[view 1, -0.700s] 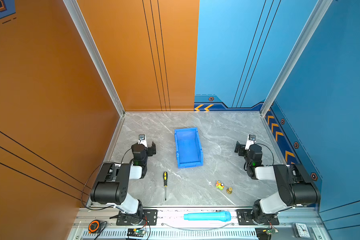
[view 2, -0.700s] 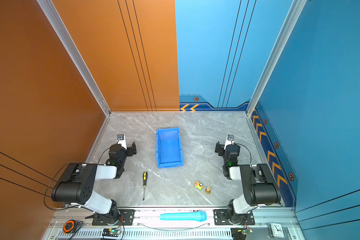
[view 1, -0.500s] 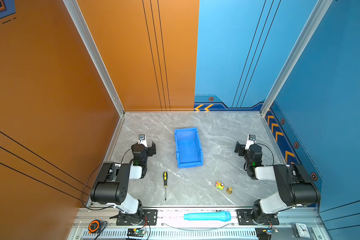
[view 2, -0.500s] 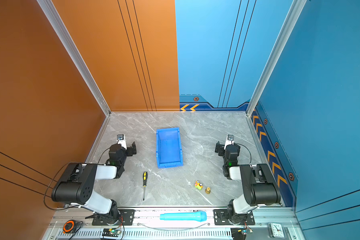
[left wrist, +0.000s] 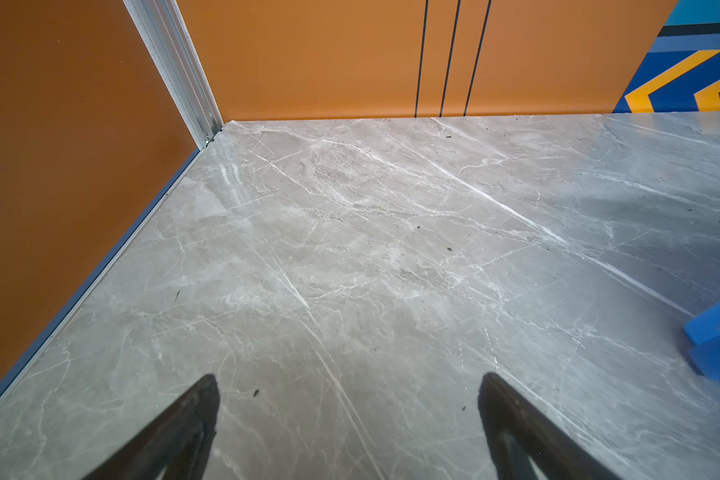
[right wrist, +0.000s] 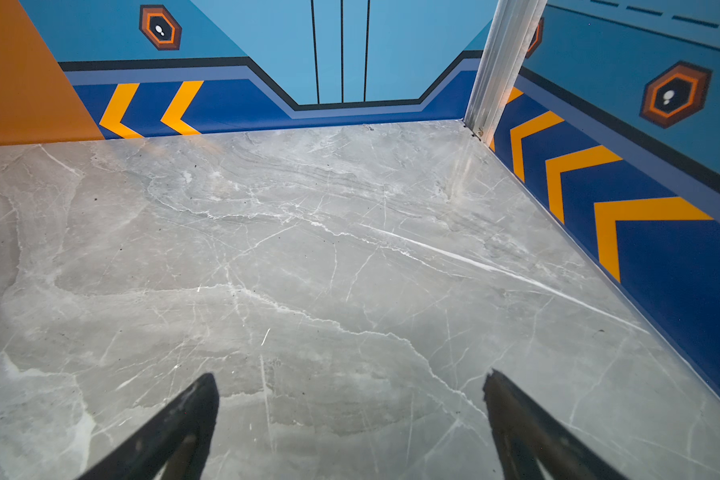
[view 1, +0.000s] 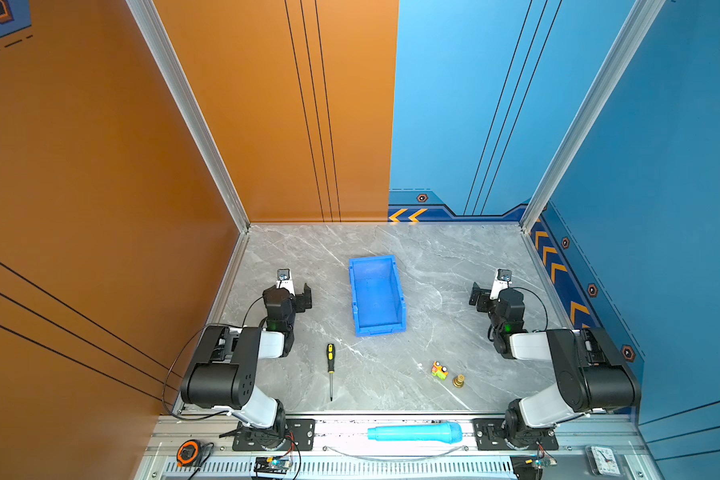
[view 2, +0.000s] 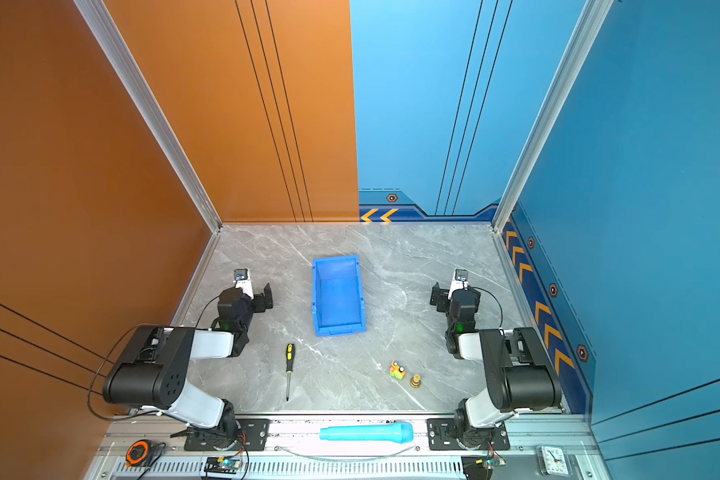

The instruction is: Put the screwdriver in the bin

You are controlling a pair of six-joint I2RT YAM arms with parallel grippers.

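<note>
Nothing is done yet: the screwdriver [view 1: 330, 365] lies on the table [view 1: 433, 266] near the empty bin's [view 1: 377, 295] low front, while the left tool [left wrist: 348, 382] and right tool [right wrist: 350, 380] stand apart, empty.

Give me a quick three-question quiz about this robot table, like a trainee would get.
1. True or false: the screwdriver lies inside the blue bin.
2. The left gripper is: A) open and empty, B) shut on the screwdriver, C) shut on the blue bin's wall.
3. Which end of the screwdriver is nearer the blue bin, handle or tip?
Key: 1 false, it lies on the table outside it. 2 A. 3 the handle.
</note>
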